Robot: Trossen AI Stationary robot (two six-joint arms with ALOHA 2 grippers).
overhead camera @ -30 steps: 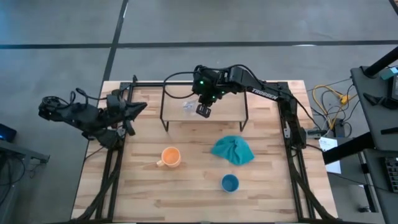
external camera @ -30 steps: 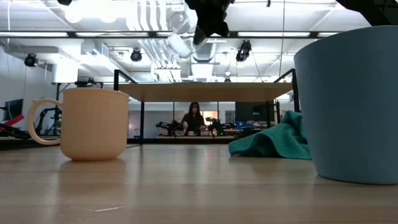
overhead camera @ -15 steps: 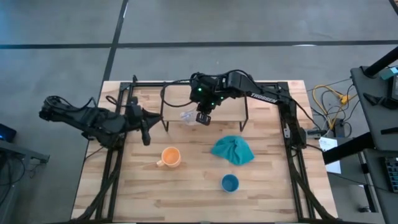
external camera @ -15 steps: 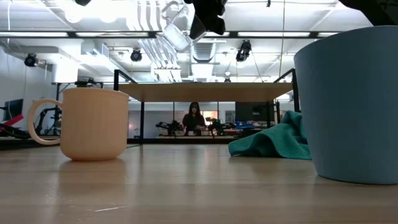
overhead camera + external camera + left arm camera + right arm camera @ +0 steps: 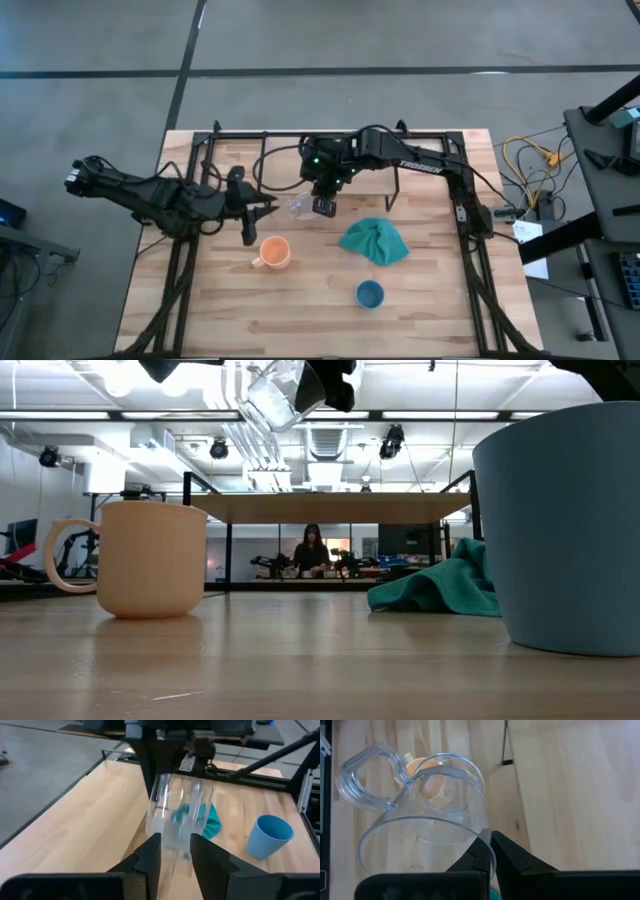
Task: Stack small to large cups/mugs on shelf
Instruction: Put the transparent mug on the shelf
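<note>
My right gripper [image 5: 322, 207] is shut on the clear glass cup [image 5: 299, 207], a handled cup held in the air in front of the shelf [image 5: 365, 185], seen tilted high in the low view [image 5: 272, 390]. My left gripper [image 5: 268, 208] is open and points at the cup from the table's left. In its wrist view its fingers [image 5: 152, 852] stand on either side of the cup's [image 5: 175, 810] nearer end. The orange mug [image 5: 274, 252] stands on its base on the table below them. The blue cup [image 5: 369, 294] stands upright nearer the front edge. My right gripper [image 5: 491, 837] pinches the glass cup's wall at its rim [image 5: 485, 827], one finger [image 5: 475, 857] inside and the other outside. The cup is lifted clear and tilted, its base pointing away from the gripper and its handle [image 5: 365, 775] off to one side. Whether my left gripper touches the cup, I cannot tell.
A crumpled teal cloth [image 5: 375, 241] lies on the table right of the orange mug. The shelf's black legs [image 5: 263, 185] stand just behind the grippers. A person [image 5: 312, 550] sits far off in the room beyond the table.
My right gripper has carried the glass cup from above the shelf toward the near edge and slightly left, tipping it further. My left arm has swung in from the table's left edge toward the cup, and its gripper now stands right at it.
</note>
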